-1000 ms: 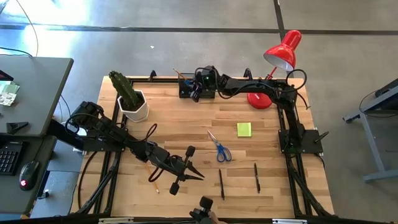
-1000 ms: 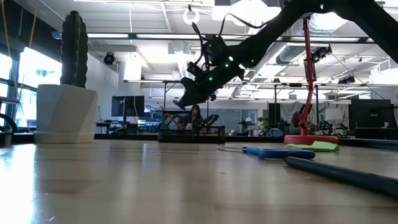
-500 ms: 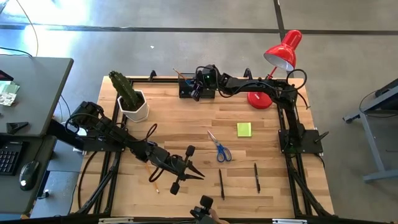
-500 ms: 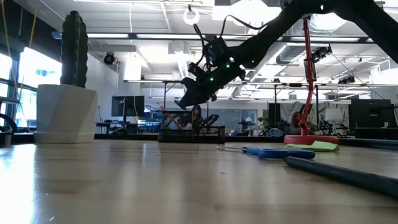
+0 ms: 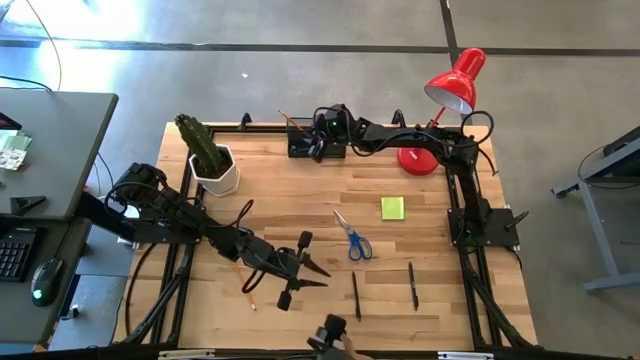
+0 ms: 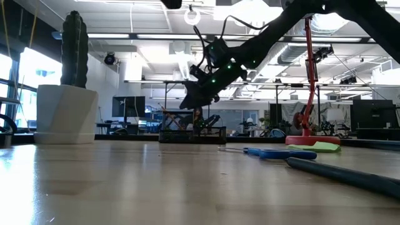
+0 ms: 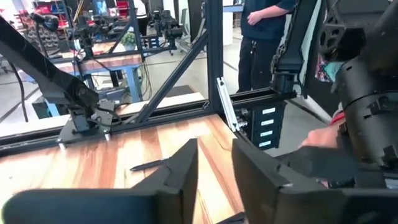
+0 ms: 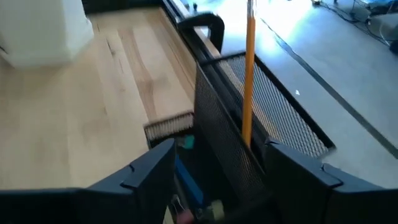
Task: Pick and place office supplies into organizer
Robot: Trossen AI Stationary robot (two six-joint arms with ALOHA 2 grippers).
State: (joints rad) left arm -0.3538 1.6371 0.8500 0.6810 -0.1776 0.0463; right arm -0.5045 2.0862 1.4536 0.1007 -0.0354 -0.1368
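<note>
Right wrist view: right gripper (image 8: pixel 214 165) is hanging released over the organizer (image 8: pixel 261 118), a pencil (image 8: pixel 248 74) standing inside; high view: left gripper (image 5: pixel 300 270), fingers parted, is hovering at 6 o'clock.

Grey concrete floor (image 5: pixel 300 70), grey side desk (image 5: pixel 55 150), bright ceiling lights (image 6: pixel 144 35).

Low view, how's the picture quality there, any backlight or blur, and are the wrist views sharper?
Low view: bright ceiling lights and windows behind leave the right gripper and organizer as dark silhouettes; the near pen is blurred. Right wrist view: floor glare washes out the far side, the pencil stays fairly crisp. Left wrist view: the left gripper is soft, the background sharper.
</note>
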